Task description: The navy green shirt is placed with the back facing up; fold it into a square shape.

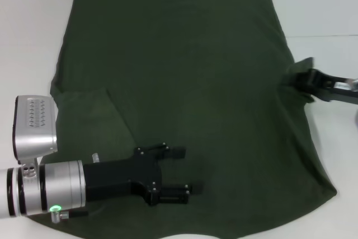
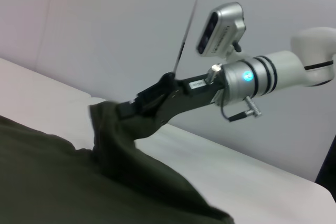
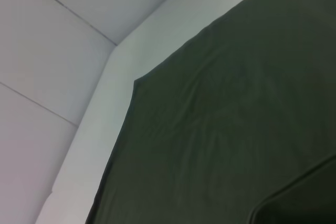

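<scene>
Shirt pinched at its right edge

Cloth fills most of the head view: the navy green shirt (image 1: 184, 93) lies spread, plain side up, on the white counter (image 1: 28, 37), with its left sleeve (image 1: 92, 121) folded in over the body. Only the left wrist view shows the lift: the right hand (image 2: 131, 109) is clamped on the shirt's edge and has it raised in a peak off the counter, while the head view shows that hand (image 1: 295, 76) merely at the bunched right edge. The right wrist view shows only flat cloth and a corner of the counter. The left hand (image 1: 182, 169) hovers over the shirt's near part, its fingers (image 1: 173, 152) well apart, holding nothing.
</scene>
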Robot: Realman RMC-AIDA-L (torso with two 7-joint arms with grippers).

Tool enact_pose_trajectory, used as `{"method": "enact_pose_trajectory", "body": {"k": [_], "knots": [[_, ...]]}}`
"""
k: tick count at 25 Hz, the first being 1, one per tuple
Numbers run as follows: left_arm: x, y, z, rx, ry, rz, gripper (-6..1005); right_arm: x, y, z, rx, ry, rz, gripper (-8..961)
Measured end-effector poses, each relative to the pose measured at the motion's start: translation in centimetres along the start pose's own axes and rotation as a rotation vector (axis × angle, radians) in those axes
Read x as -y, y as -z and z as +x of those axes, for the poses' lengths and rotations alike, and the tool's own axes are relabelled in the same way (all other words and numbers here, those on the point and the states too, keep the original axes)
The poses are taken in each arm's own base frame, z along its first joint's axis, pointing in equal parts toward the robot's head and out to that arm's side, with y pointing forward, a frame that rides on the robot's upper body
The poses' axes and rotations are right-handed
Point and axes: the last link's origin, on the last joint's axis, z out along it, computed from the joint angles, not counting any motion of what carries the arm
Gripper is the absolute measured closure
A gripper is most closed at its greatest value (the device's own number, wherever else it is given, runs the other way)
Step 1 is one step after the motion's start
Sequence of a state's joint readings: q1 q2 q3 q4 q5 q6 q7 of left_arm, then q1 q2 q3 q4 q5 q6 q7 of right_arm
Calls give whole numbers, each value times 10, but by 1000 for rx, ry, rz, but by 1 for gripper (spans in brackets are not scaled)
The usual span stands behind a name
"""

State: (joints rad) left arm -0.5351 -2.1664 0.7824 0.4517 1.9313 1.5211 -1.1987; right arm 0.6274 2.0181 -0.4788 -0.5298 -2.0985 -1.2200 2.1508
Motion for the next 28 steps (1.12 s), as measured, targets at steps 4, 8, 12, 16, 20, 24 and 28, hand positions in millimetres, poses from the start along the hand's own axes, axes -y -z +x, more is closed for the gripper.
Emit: {"method": "enact_pose_trajectory", "body": {"k": [4,8,12,16,20,24,28], "knots": [[1,1,1,-5,-1,8,84,-16,-26,9,-21,20,-21,933],[3,2,2,-11,1,19,84,-35,-38,16,-53,86,-99,933],[4,4,-1,-7,8,34,85,-41,-37,15,-49,86,-143,772],[4,4,-3,-6,13,40,85,-35,-26,11,-19,68,-156,487],[4,4,-3,-15,20,47,86,-26,-12,9,41,79,-163,320],[5,7,-2,-34,45,56,86,-23,2,17,115,141,-217,217],[4,16,-1,-76,87,69,87,-25,14,35,185,230,-290,135]]}}
